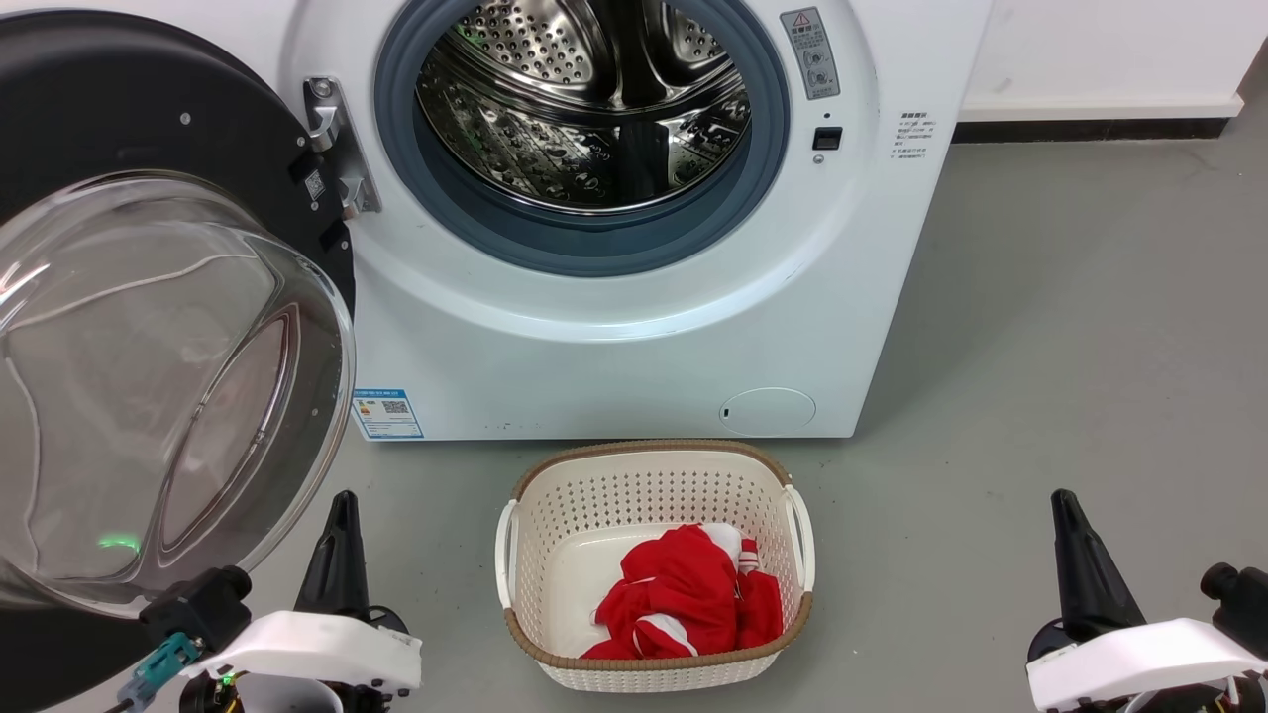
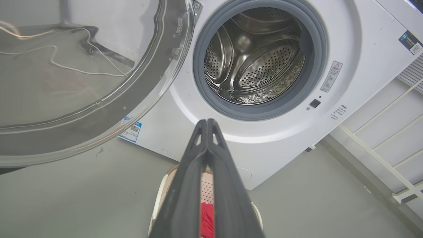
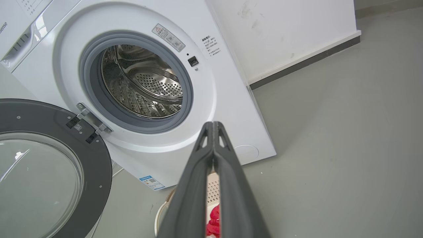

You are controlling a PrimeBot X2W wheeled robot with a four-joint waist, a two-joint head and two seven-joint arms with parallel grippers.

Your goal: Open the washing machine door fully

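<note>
All of the washing machine door (image 1: 149, 347) stands swung out to the left of the white machine (image 1: 594, 366), hung on its metal hinge (image 1: 337, 149), its glass bowl bulging toward the robot and the steel drum (image 1: 584, 109) laid open. The left gripper (image 1: 344, 500) sits low, just right of the door's lower rim, its fingers clear of it and pressed together on nothing. The right gripper (image 1: 1062, 500), likewise clenched and empty, is well apart beyond a basket (image 1: 654, 451) holding red cloth (image 1: 684, 594).
</note>
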